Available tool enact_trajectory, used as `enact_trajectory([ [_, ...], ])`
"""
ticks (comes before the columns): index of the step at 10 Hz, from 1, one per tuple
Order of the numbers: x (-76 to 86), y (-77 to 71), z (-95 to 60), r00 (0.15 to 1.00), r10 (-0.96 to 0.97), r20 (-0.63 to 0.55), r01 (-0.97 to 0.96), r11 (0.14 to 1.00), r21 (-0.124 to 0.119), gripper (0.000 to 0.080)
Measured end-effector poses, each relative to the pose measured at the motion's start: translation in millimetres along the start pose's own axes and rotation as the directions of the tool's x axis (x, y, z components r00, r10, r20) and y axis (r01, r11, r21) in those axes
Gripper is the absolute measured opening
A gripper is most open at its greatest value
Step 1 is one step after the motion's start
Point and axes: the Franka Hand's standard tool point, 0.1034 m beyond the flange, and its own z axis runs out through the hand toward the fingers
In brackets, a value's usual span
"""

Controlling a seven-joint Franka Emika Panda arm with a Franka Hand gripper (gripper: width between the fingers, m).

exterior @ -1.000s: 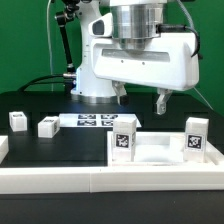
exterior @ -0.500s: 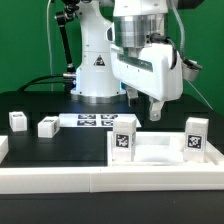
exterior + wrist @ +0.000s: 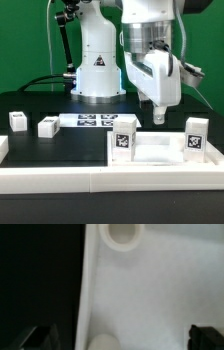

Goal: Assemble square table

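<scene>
The square table's white slab lies at the front of the exterior view. Two tagged white legs stand at its corners, one on the left and one on the right. Two more legs lie loose at the left. My gripper hangs open and empty just above the slab's back part. In the wrist view the slab fills the right part of the picture, with one round hole and part of another. The gripper has its fingertips wide apart there.
The marker board lies flat on the black table behind the slab. A long white border rail runs along the front. The robot's white base stands at the back, with cables beside it.
The wrist has turned about its upright axis, so the wide white hand now shows edge-on. The gripper has shifted slightly toward the exterior view's right. The parts have not moved.
</scene>
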Motion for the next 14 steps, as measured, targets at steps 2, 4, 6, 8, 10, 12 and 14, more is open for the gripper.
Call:
enact_trajectory([
  [2, -7.8, 10.2, 14.3, 0.999, -0.035, -0.011, 0.035, 0.999, -0.011, 0.0649],
  [4, -7.5, 6.8, 12.0, 0.999, -0.038, -0.011, 0.038, 0.999, -0.004, 0.0649],
  [6, -6.4, 3.9, 12.1, 0.999, -0.05, -0.019, 0.051, 0.998, 0.027, 0.0649],
  [8, -2.5, 7.8, 16.0, 0.997, -0.072, -0.029, 0.073, 0.996, 0.041, 0.0649],
  [10, 6.0, 11.1, 20.1, 0.994, -0.096, -0.052, 0.1, 0.991, 0.087, 0.0649],
  [12, 6.6, 9.5, 22.1, 0.994, -0.096, -0.059, 0.102, 0.989, 0.112, 0.0649],
  [14, 7.9, 8.5, 22.0, 0.992, -0.11, -0.065, 0.117, 0.985, 0.123, 0.0649],
])
